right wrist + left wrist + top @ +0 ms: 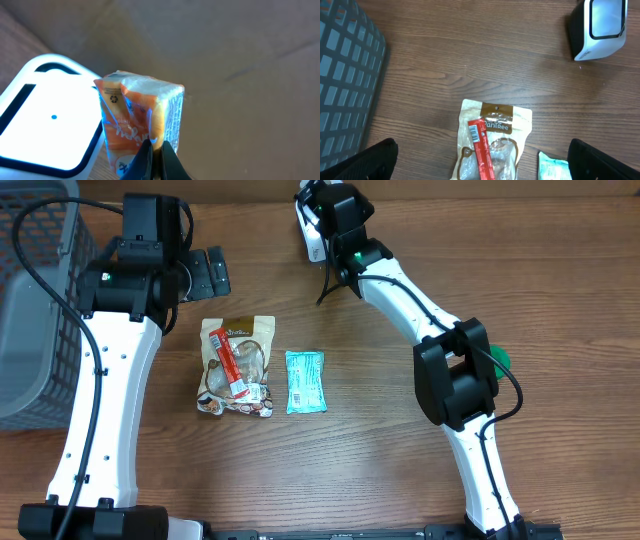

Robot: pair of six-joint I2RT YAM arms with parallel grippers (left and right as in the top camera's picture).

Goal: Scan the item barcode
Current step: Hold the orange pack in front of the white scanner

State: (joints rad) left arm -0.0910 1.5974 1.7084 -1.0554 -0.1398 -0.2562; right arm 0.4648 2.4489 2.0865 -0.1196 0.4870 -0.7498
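My right gripper [156,145] is shut on the lower edge of an orange snack packet [137,115], held upright right next to the white barcode scanner [45,120]. In the overhead view that gripper [325,210] hangs at the table's far edge beside the scanner [311,232], and the packet is hidden there. My left gripper [485,165] is open with nothing between its black fingers [370,160]. It hovers above a tan pouch [492,140] with a red stick pack [482,150] lying on it.
A teal packet [305,381] lies to the right of the tan pouch [237,365] at mid-table. A grey mesh basket [30,300] stands at the left edge. A green object [497,358] peeks out behind the right arm.
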